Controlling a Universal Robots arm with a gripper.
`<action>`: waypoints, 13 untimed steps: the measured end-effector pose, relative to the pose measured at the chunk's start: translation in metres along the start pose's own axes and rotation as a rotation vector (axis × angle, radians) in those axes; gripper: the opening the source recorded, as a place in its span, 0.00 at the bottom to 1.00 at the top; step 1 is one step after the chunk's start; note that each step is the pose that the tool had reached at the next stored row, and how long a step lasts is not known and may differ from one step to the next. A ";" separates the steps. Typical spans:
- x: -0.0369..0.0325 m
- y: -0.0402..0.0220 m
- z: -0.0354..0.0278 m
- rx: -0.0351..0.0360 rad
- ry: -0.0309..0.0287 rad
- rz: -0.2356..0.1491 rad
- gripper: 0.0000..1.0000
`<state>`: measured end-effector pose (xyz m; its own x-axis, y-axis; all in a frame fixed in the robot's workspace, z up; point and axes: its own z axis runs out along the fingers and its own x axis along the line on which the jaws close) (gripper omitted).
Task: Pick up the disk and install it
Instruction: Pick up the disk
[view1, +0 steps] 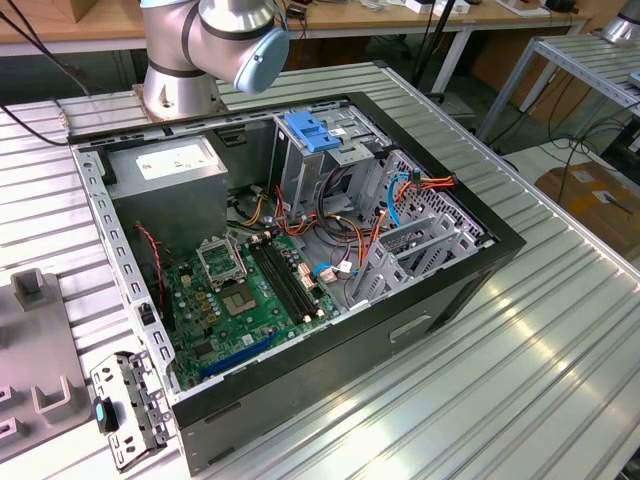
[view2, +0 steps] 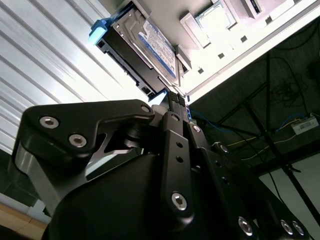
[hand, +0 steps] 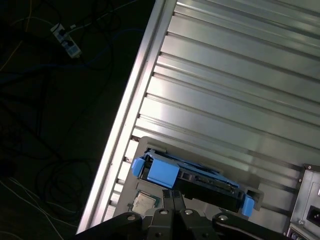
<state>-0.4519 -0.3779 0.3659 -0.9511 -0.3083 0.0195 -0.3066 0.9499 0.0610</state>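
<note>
The disk (hand: 200, 179) is a flat grey drive in a blue carrier frame. It stands on edge in a grey holder near the edge of the ribbed metal table. In the second wrist view the disk (view2: 145, 42) shows its labelled face and one blue corner. My gripper (hand: 173, 196) hovers well above the disk with its black fingers (view2: 174, 107) drawn together. They do not pinch any part of the carrier. The open computer case (view1: 455, 290) lies on the table in the exterior view.
Inside the case are a green motherboard (view1: 245, 295), a grey power-supply box (view1: 165, 170), and a metal drive cage with a blue latch (view1: 312, 133). A grey fixture (view1: 40, 380) lies at the exterior view's left. Beyond the table edge (hand: 127, 125) is dark floor with cables.
</note>
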 end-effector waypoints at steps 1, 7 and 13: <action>0.0000 0.0000 0.0000 0.0000 0.0000 0.000 0.11; 0.0000 0.0000 0.0000 0.0000 0.0000 0.000 0.11; 0.0000 0.0000 0.0000 0.0000 0.0000 0.000 0.11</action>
<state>-0.4519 -0.3779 0.3659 -0.9510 -0.3085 0.0195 -0.3068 0.9498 0.0609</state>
